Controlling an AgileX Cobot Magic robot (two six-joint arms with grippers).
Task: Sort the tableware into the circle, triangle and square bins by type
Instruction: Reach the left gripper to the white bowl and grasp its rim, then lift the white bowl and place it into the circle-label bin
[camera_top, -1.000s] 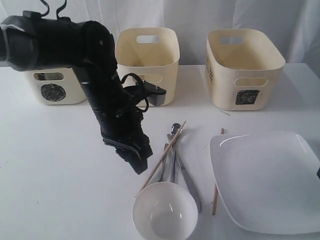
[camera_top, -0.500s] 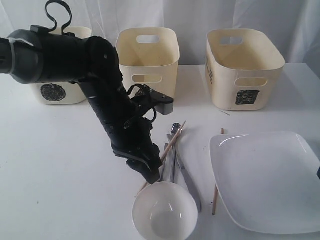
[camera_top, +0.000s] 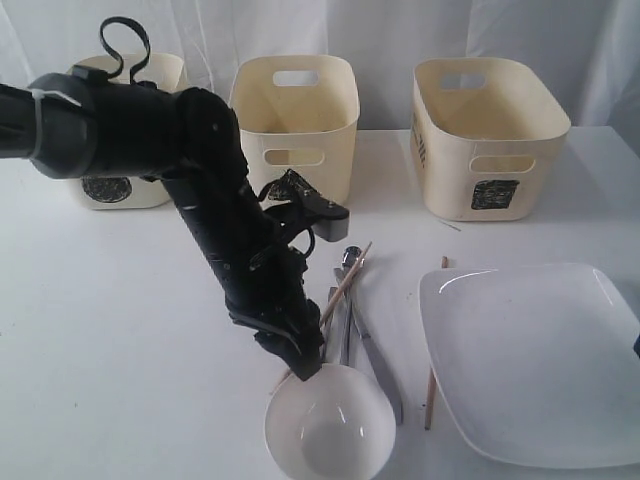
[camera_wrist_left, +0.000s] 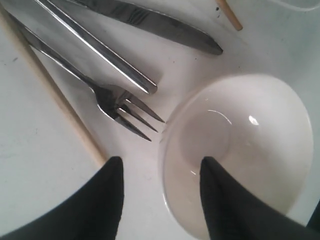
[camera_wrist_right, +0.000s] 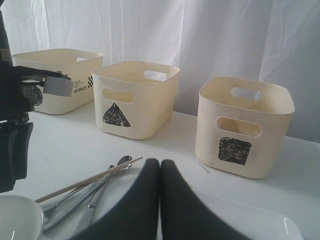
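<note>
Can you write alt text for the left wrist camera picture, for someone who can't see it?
An open black gripper hangs over the rim of a white bowl, one finger on each side. Beside the bowl lie a fork, a knife and a chopstick on a white table.

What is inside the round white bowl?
The round white bowl looks empty, with only shiny white showing inside. One black finger of the open left gripper covers part of the inside by the rim, so that bit cannot be seen.
</note>
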